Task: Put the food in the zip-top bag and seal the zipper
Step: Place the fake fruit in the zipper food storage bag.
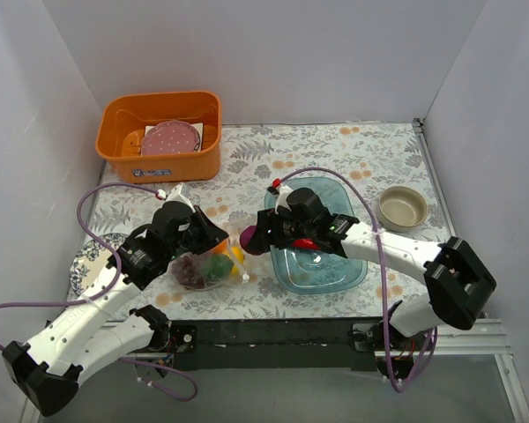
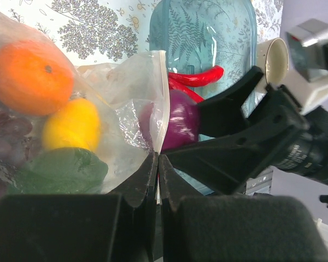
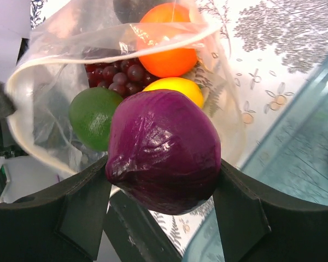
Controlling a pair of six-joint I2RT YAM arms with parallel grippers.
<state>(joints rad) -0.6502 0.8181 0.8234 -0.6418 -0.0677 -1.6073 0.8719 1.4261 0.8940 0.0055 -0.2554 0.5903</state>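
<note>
The zip-top bag (image 3: pixel 49 103) lies on the bench (image 1: pixel 335 150) beside the blue tray (image 2: pixel 208 33), with the orange (image 3: pixel 169 43), lemon (image 3: pixel 175 86), green fruit (image 3: pixel 93 117) and grapes (image 3: pixel 117 73) inside. The left gripper (image 2: pixel 157 164) has its jaws pinched shut on the bag's mouth edge. The right gripper (image 3: pixel 161 177) has its jaws spread wide around the purple piece (image 3: pixel 164 142) at the opening. The red chili (image 2: pixel 199 76) is left in the tray, and the zipper (image 2: pixel 165 93) is unsealed.

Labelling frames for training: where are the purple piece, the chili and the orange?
purple piece (image 3: pixel 164 150), right wrist view, its glossy middle.
chili (image 2: pixel 202 77), left wrist view, mid-body.
orange (image 2: pixel 30 76), left wrist view, centre of its skin.
</note>
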